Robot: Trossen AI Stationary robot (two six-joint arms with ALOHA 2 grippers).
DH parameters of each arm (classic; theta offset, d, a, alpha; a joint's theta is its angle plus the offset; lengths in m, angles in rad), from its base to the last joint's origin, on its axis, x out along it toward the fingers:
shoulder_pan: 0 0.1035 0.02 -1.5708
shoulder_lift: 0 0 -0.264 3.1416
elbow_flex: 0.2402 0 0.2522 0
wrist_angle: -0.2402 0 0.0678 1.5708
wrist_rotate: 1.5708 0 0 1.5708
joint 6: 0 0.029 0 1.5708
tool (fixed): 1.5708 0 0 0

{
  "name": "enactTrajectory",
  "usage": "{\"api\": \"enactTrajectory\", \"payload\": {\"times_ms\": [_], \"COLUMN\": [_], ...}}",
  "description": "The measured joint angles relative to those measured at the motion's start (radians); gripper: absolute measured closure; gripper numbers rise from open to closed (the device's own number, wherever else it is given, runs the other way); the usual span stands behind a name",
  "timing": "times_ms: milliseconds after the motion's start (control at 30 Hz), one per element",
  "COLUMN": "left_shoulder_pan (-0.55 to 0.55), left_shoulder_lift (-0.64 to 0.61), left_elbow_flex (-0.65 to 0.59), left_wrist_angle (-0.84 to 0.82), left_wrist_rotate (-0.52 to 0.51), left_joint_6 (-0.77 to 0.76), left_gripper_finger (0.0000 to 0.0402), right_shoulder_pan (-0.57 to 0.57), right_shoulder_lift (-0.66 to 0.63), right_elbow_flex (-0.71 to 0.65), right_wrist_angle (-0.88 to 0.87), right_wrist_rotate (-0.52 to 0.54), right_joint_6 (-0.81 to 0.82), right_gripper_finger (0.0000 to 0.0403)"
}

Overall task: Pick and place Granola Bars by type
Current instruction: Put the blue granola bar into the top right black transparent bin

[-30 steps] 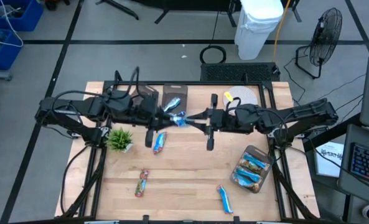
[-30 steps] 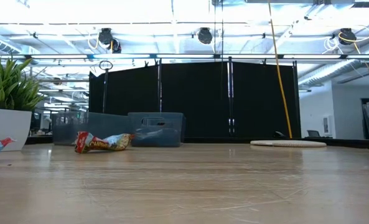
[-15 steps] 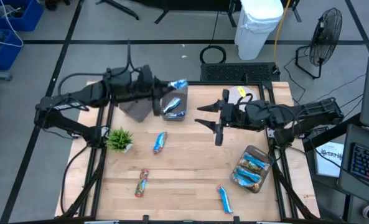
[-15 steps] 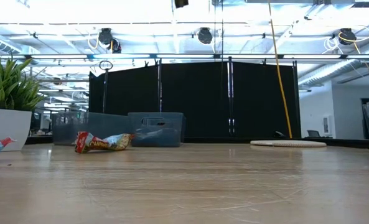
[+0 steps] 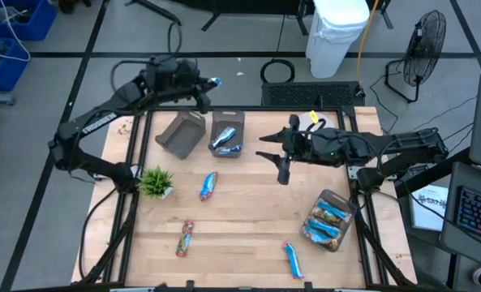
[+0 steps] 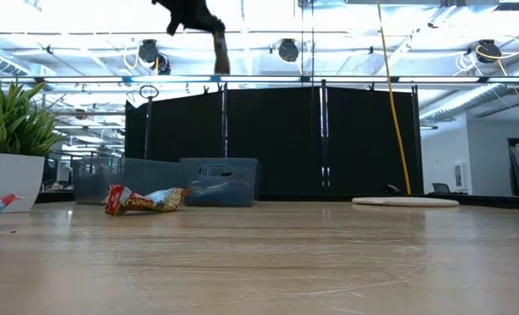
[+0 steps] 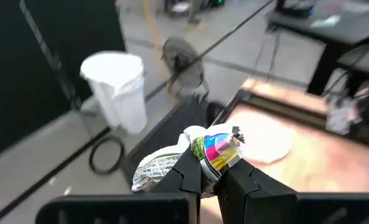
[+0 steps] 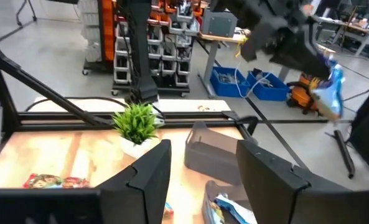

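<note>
Grey-brown bins held sorted granola bars.
Blue bars lay in the far bin and near-right bin; left gripper pinched a shiny blue-white wrapped bar aloft; right gripper stood spread.

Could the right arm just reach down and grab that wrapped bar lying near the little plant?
Probably yes: the right gripper hangs open and empty over the table's middle, and the granola bar lies bare beside the plant, with nothing between them.
</note>
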Motion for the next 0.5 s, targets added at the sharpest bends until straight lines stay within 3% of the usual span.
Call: {"api": "enactTrajectory", "payload": {"times_ms": [200, 500], "left_shoulder_pan": [0.098, 0.11], "left_shoulder_lift": [0.088, 0.234], "left_elbow_flex": [0.0, 0.0], "left_wrist_angle": [-0.058, -0.116], "left_wrist_rotate": [0.094, 0.168], "left_joint_6": [-0.012, -0.031], "left_gripper_finger": [0.0376, 0.0376], "right_shoulder_pan": [-0.019, -0.05], "right_shoulder_lift": [0.0, 0.003], "right_elbow_flex": [0.0, -0.026], "right_wrist_angle": [-0.008, -0.001], "right_wrist_rotate": [0.0, 0.001], "right_joint_6": [-0.021, -0.026], "right_gripper_finger": [0.023, 0.0229]}}
